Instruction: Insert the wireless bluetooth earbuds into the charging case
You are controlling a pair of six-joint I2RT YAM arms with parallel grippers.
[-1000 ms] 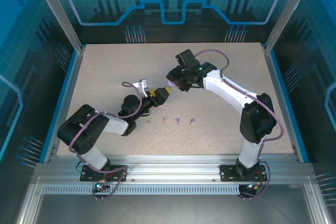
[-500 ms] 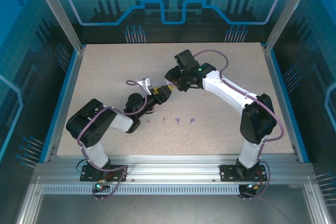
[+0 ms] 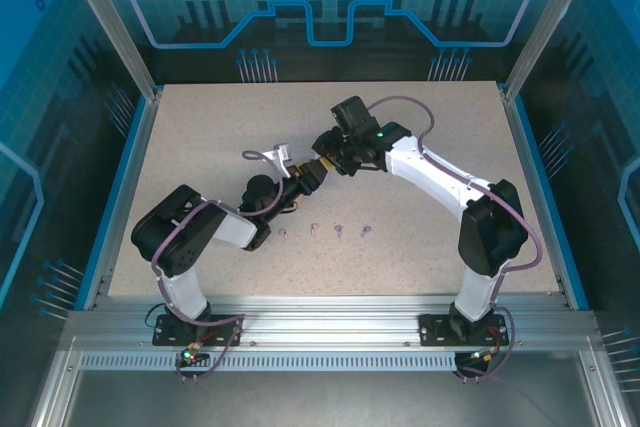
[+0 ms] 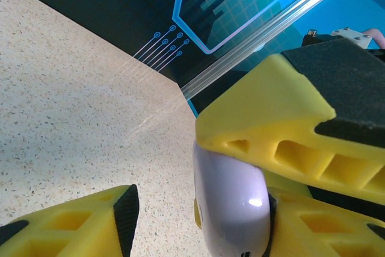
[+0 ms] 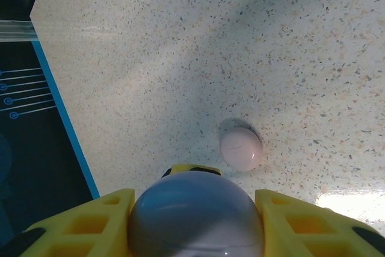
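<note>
The right gripper (image 3: 328, 162) grips a round purple case (image 5: 195, 215): the case sits between its two yellow fingers (image 5: 90, 224) and touches both. The left gripper (image 3: 308, 179) meets it nose to nose over the middle of the table (image 3: 200, 147). The left jaws are open. In the left wrist view one finger (image 4: 78, 227) stands clear of the case with bare table between them, and I cannot tell whether the other touches it. A pink case (image 5: 240, 148) lies on the table just beyond the right jaws. The four earbuds (image 3: 314, 228) lie in a row on the arm-base side of both jaws, apart from them, the two pale ones nearer the left jaws
</note>
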